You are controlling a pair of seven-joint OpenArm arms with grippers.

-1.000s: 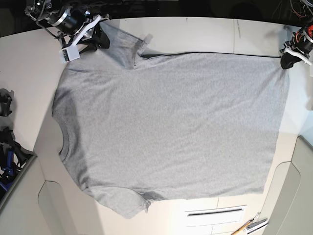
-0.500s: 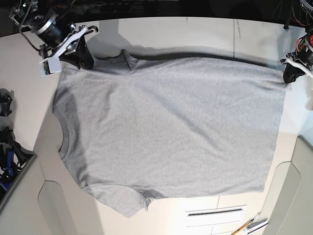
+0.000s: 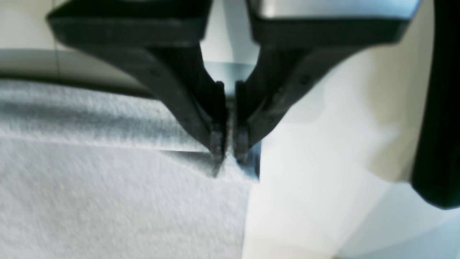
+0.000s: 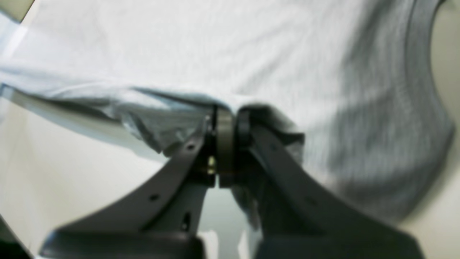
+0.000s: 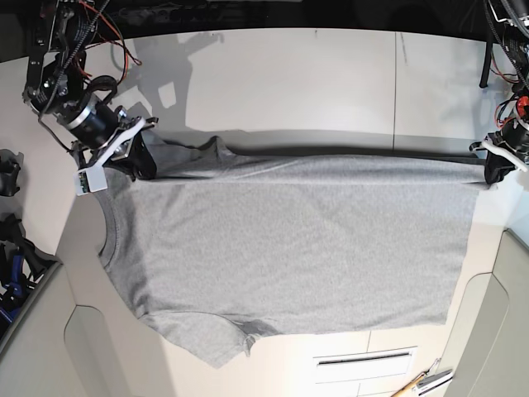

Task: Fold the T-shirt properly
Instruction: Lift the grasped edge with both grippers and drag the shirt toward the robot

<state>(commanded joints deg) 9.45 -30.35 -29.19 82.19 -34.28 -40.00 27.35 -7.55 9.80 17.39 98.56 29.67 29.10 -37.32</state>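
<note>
The heather-grey T-shirt (image 5: 289,248) lies across the white table (image 5: 297,74), neck to the left and plain side up; no lettering shows. Its far edge is lifted and drawn toward the near side. My right gripper (image 5: 136,165) is shut on the fabric at the far shoulder; in the right wrist view the gripper (image 4: 230,126) pinches bunched cloth (image 4: 172,122). At the far hem corner my left gripper (image 5: 496,171) is shut on the T-shirt, and the left wrist view shows the gripper (image 3: 229,149) clamped on that corner (image 3: 235,172).
Dark equipment (image 5: 12,240) stands at the left table edge. A white sheet (image 5: 364,360) and a pencil-like tool (image 5: 421,382) lie near the front right. Cream panels (image 5: 504,322) border the front corners.
Both grippers have carried the shirt's far edge toward the near side, so the far sleeve and top strip now fold over the body. More bare table shows behind the shirt.
</note>
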